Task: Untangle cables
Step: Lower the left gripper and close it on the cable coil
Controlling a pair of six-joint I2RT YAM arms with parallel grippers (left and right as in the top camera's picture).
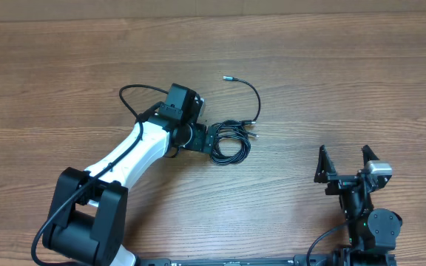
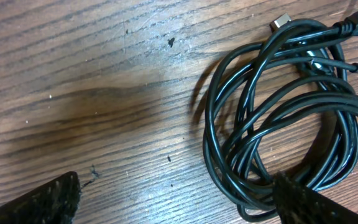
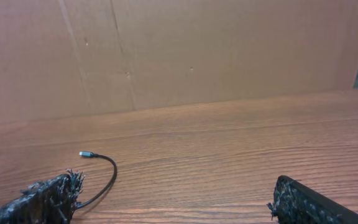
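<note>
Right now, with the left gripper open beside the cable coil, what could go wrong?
1. The left gripper is open at the edge of the cables, one finger across several loops; closing may pinch many strands and drag the whole coil.
2. The right gripper stands apart, so nothing anchors the coil; pulling could tighten the tangle.

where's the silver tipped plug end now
In the overhead view the silver-tipped plug lies at the end of a strand arcing from the coiled cables, toward the far edge past the left gripper.
</note>
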